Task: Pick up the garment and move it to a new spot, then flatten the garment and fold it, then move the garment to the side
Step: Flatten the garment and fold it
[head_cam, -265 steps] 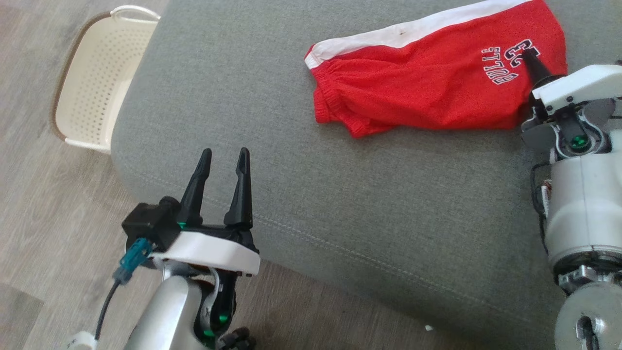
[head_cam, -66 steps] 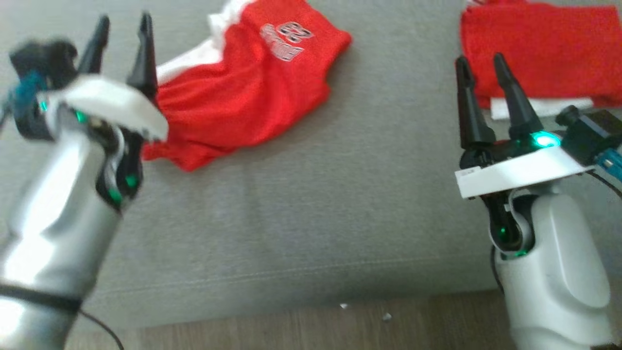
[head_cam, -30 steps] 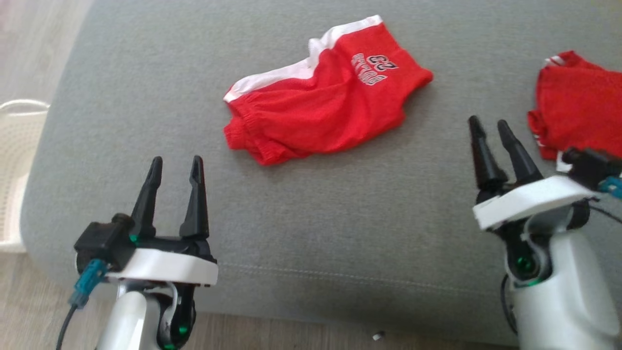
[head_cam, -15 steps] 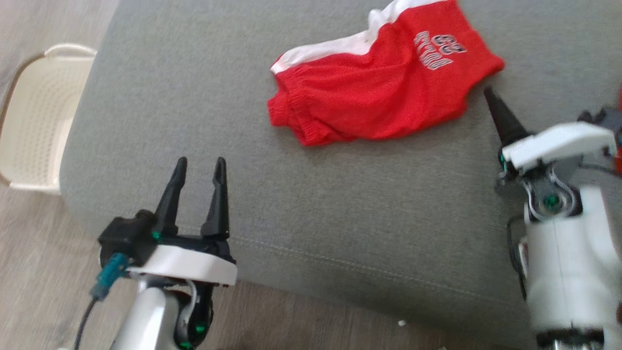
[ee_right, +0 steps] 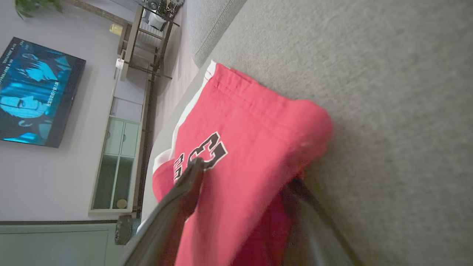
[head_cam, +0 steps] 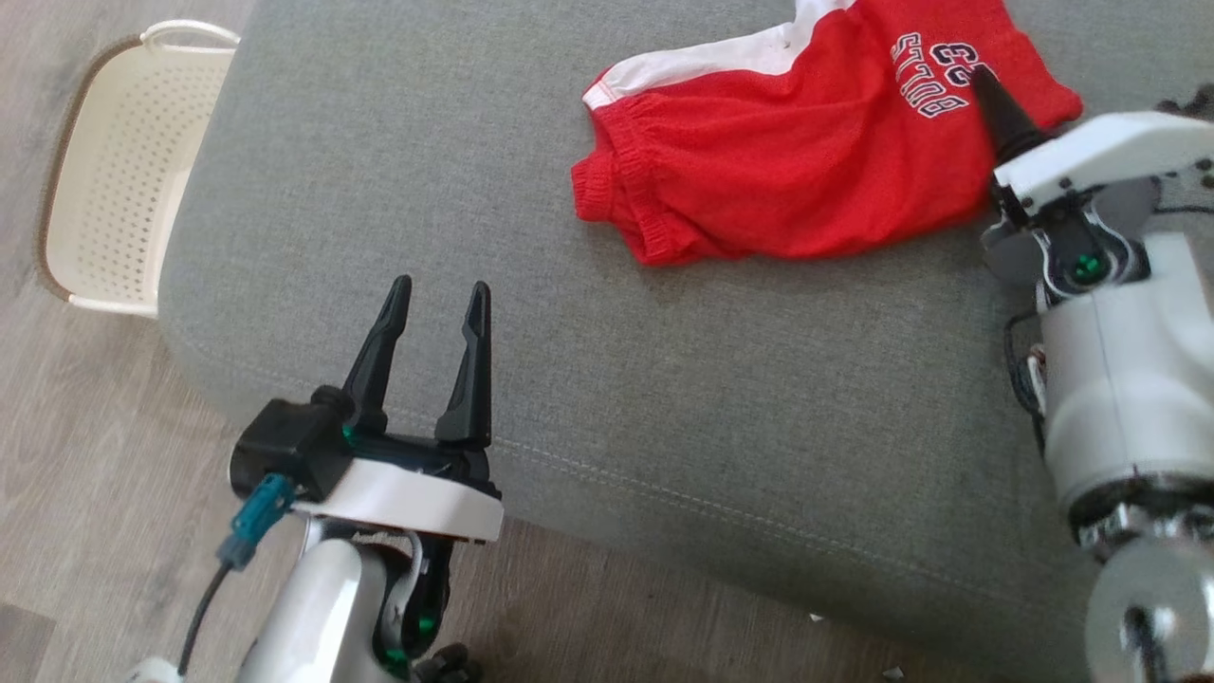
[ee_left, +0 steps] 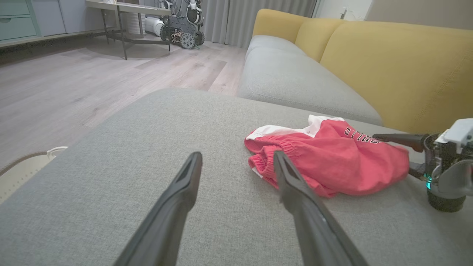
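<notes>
Grey sofa cushion [head_cam: 664, 408] carries the red garment [head_cam: 787, 161] at its far right, a pair of shorts with a white side stripe. Its lettering [head_cam: 934, 71] reads "BULLS" and "23". The right hand [ee_right: 244, 176] is spread wide, straddling the garment's right edge with one finger over the print, not clamped. The left hand [head_cam: 436, 296] is wide open and empty at the near-left edge. A cream basket [head_cam: 123, 180] sits on the floor, far left.

Domestic living room: grey fabric sofa with yellow back cushions [ee_left: 388, 66], wall-mounted flat television screen [ee_right: 37, 92], pale wood-plank floor [ee_left: 74, 85], glass-fronted pale green cabinet [ee_right: 118, 166].
</notes>
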